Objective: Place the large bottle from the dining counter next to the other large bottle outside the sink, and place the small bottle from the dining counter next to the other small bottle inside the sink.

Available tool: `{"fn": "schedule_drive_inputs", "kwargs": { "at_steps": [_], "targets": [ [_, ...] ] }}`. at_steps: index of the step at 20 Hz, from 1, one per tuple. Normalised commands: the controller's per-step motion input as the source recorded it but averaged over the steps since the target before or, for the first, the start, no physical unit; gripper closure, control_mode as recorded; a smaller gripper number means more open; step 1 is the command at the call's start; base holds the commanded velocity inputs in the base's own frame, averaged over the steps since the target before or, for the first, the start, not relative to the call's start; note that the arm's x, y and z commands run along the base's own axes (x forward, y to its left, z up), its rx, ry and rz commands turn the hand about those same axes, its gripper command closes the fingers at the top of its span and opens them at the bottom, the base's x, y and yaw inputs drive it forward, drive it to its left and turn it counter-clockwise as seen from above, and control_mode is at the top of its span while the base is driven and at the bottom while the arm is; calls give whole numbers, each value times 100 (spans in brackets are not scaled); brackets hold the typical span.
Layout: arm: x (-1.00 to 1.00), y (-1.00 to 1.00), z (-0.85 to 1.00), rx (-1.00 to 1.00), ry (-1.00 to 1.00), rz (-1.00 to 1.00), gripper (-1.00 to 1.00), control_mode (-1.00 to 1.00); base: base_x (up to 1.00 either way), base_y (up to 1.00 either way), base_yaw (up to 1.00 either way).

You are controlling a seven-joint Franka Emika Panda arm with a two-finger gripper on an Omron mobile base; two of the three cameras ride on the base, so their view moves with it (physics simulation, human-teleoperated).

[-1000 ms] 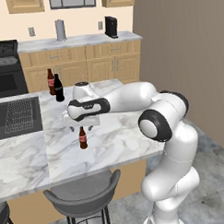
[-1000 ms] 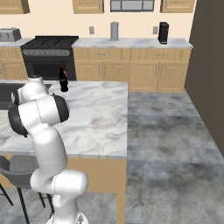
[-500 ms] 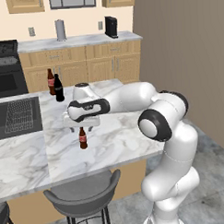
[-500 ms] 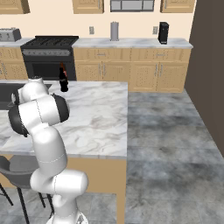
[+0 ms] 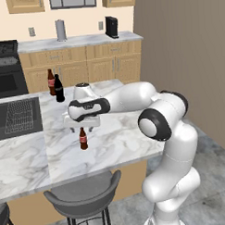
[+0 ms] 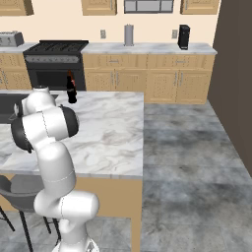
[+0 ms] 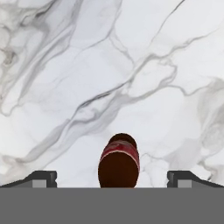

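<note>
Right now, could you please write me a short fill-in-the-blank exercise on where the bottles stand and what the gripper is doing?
1. The gripper hangs with its jaws ____ directly above the small bottle.
2. The small bottle stands upright on the ____ counter.
3. The large bottle stands right beside the ____ bottle.
4. In the hand view, the small bottle sits ____ the two finger tips.

Missing words: open; dining; black; between

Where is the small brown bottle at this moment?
The small bottle stands upright on the dining counter, directly below the open gripper, right of the sink.
</note>
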Motion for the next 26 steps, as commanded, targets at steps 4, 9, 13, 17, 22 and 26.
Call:
{"fn": "schedule_drive_inputs", "kwargs": {
  "at_steps": [4, 9, 13, 17, 22, 26],
  "targets": [
    [0, 0, 0, 0, 0, 0, -100, -100, 0, 0, 0],
    [0, 0, -2, 0, 0, 0, -100, -100, 0, 0, 0],
    [0, 0, -9, 0, 0, 0, -100, -100, 0, 0, 0],
    [0, 0, 0, 0, 0, 0, -100, -100, 0, 0, 0],
    [0, 0, 0, 0, 0, 0, -100, -100, 0, 0, 0],
    [0, 0, 0, 0, 0, 0, -100, -100, 0, 0, 0]
  ]
}}
